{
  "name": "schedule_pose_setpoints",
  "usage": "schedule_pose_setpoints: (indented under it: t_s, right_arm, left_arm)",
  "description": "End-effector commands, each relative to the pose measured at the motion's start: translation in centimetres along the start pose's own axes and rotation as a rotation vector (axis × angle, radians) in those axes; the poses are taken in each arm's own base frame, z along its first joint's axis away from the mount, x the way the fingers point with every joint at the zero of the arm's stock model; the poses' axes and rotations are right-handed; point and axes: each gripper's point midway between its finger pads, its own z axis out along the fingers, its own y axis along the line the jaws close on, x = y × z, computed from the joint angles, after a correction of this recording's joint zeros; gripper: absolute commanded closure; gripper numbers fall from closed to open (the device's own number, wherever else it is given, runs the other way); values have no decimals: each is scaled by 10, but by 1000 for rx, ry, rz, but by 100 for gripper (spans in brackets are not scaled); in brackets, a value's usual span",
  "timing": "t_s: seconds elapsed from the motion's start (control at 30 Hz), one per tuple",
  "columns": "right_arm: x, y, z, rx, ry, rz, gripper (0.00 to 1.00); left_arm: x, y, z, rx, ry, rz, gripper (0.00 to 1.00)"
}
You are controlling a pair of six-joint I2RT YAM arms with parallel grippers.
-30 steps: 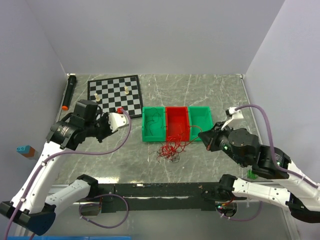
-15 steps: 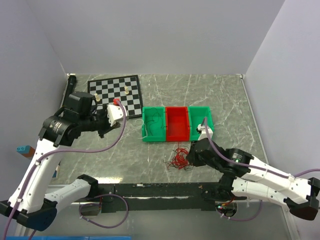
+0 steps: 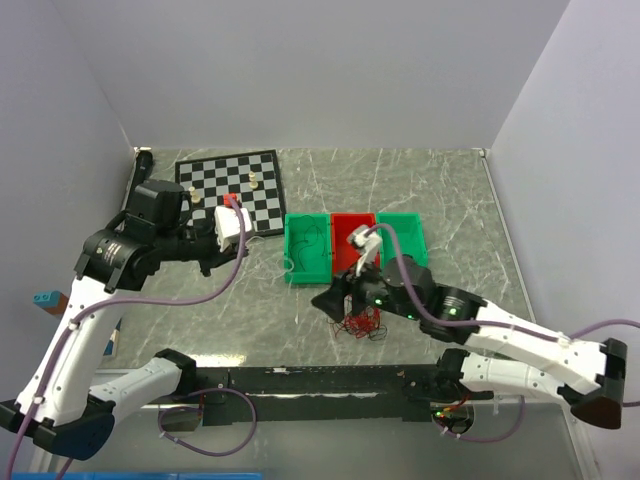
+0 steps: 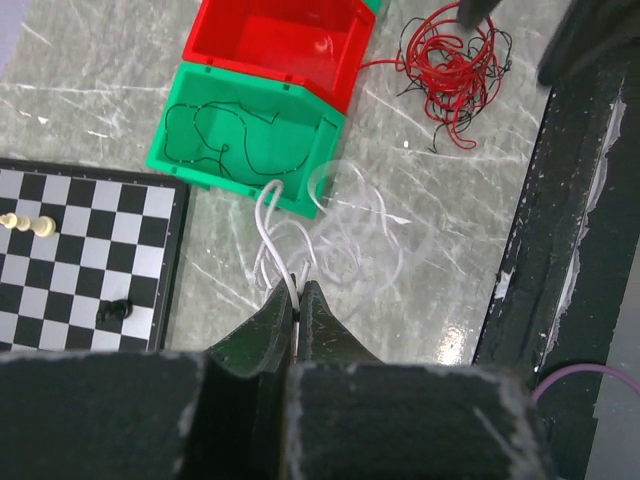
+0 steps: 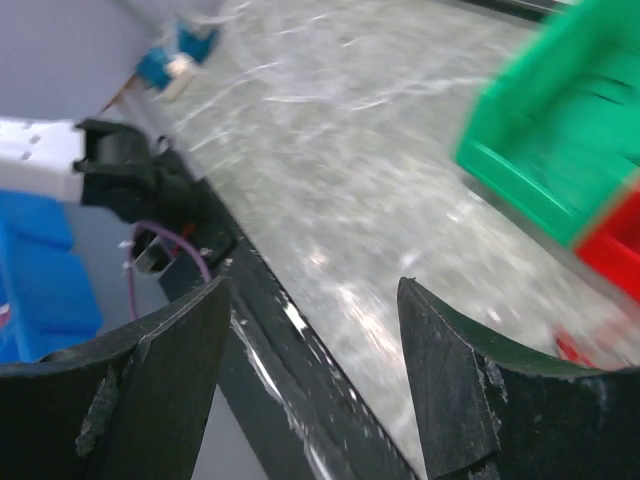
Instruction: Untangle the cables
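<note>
The right gripper (image 5: 312, 292), jaws now apart and empty, is swinging left past the red tangle (image 4: 450, 65); the left gripper (image 4: 297, 292) stays clamped on a white cable (image 4: 345, 235).

Blocked mid-table by row of green, red, green plastic bins (image 3: 307, 216); crowded in front by black right arm (image 3: 440, 303) over red wire tangle (image 3: 365, 323); open across grey marble tabletop (image 3: 450, 190) beyond.

high overhead, two close wrists; green bin (image 3: 300, 279) shared

The right arm (image 3: 480, 325) partly hides the cables (image 3: 365, 323); right wrist view blurred.
</note>
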Motion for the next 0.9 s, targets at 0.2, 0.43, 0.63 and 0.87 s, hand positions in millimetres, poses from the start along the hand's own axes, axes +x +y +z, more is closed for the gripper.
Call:
schedule_pose_setpoints:
  t_s: [0.2,0.43,0.63,0.87]
  right_arm:
    - [-12,62,46,-348,-154,-153,25]
    - [-6,69,75,-348,-153,-185,25]
    - [-2,66,93,-331,-164,-191,24]
    - [-12,46,120,-170,-150,-183,38]
  left_arm:
    - [-24,-12,-9,39,-96,30,99]
    - [-26,-10,-7,49,-93,7,99]
    - [-30,-11,-9,48,-103,3,99]
    - [-33,-10,-7,59,-103,-22,99]
